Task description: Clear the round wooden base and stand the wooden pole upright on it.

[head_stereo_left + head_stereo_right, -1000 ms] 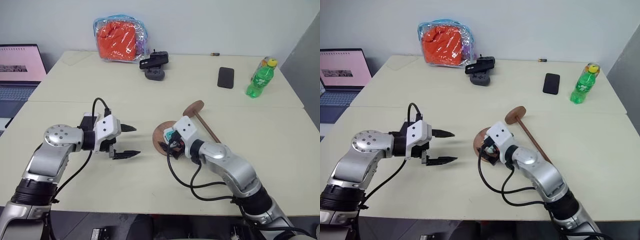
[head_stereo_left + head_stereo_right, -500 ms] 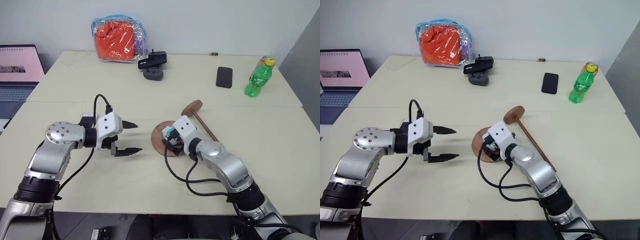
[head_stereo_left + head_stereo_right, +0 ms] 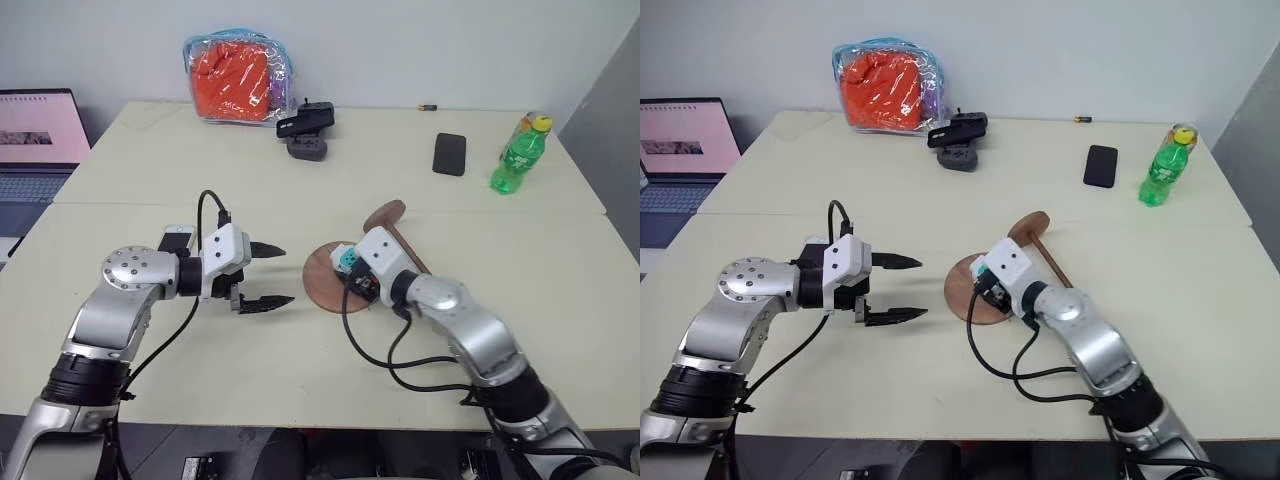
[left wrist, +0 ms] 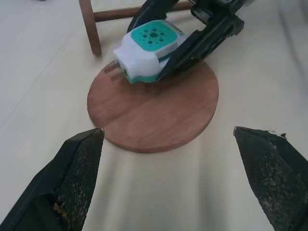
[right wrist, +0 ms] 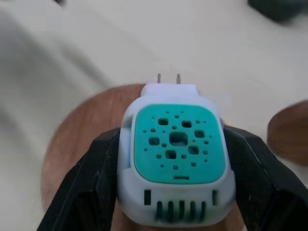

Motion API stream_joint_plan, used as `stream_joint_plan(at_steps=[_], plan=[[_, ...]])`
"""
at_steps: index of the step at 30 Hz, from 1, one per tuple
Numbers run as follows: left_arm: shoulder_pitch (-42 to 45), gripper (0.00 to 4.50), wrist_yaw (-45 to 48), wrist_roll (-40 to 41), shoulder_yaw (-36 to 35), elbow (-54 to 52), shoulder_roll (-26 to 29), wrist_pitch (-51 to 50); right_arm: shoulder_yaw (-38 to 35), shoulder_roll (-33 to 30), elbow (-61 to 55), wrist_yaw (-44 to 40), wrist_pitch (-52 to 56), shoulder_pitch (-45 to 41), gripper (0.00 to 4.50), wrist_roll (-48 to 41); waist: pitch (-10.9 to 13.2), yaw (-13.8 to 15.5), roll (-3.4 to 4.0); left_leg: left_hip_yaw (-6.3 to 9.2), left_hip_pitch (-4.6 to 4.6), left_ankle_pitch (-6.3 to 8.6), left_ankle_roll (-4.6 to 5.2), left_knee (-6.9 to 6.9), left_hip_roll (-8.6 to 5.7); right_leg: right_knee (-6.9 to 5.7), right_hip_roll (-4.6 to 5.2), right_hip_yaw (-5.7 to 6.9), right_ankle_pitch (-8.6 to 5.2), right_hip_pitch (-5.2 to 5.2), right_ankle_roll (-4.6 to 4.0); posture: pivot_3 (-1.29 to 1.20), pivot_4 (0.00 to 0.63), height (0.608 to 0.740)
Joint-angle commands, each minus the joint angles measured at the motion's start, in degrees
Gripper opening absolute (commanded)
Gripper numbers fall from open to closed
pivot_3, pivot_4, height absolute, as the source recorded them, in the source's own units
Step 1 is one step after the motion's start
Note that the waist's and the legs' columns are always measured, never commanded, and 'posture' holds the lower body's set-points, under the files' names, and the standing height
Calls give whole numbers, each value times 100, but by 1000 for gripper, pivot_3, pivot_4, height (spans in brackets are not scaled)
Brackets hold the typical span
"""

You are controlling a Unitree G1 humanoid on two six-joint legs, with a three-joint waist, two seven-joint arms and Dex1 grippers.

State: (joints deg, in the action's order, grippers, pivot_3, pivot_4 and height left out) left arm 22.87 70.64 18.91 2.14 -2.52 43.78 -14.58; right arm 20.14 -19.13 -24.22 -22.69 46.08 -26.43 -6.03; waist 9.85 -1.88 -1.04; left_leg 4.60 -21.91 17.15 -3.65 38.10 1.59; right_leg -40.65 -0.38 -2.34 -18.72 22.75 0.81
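Both arms are silver-grey metal with black joint bands and white wrist housings; black cables loop off each. The left claw (image 3: 268, 275) has two tapered black fingers (image 4: 79, 166), apparently rough-textured.

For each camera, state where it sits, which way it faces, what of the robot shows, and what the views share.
Head views: from the head, forward and down over the table; both arms show.
Left wrist view: on the left arm, along the open left gripper toward the round wooden base.
Right wrist view: on the right arm; the right gripper clamps a white-and-teal plug-in device.
Shared: base, device, wooden pole.
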Motion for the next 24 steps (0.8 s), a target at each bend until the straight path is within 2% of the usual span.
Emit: stream_joint_plan(at_steps=[1,5,10,17,21,22,24], plan=[[487,4500,-206,430,110,-406,-561,-284,-1770,-772,-1347,-337,524,285,2763,-496,3,71,5,16,-13,-1,0,6,2,-2,1,16,-1,1,1,0,150,740],[1101,4500,-811,116,817,-299,-1682,-370,-3243,-1486,-1213,81,-404,1324,2763,222,-5,245,-2,5,-4,-1,1,14,-8,15,13,10,-1,-24,5,0,150,740],[1626,4500,-1251,-419,1538,98,-2580,-324,-4284,-1243,-40,521,-1350,2301,2763,317,-12,126,-9,-13,10,-1,3,7,-55,40,32,-12,3,-47,12,0,150,740],[2196,4500,-1622,-889,1927,665,-3258,-180,-4689,-1092,1543,630,-2407,2423,2763,139,-17,-25,7,-31,28,-7,14,-4,-58,9,29,-30,3,-49,12,0,150,740],[2410,4500,-1666,-1015,2020,835,-3490,-161,-4898,-913,2057,477,-2302,2397,2763,-347,-18,-7,9,-30,44,-8,15,-3,-59,5,29,-33,2,-50,12,0,150,740],[2416,4500,-1678,-1010,2014,825,-3529,-201,-4930,-914,2075,470,-2279,2407,3113,-412,-20,-4,12,-30,42,-9,15,-3,-59,6,29,-33,2,-50,13,0,150,740],[2390,4500,-1666,-1022,1998,793,-3528,-209,-4984,-904,2029,512,-2194,2422,3541,-527,-22,0,23,-30,40,-9,15,-3,-62,8,33,-35,1,-50,14,0,150,740]])
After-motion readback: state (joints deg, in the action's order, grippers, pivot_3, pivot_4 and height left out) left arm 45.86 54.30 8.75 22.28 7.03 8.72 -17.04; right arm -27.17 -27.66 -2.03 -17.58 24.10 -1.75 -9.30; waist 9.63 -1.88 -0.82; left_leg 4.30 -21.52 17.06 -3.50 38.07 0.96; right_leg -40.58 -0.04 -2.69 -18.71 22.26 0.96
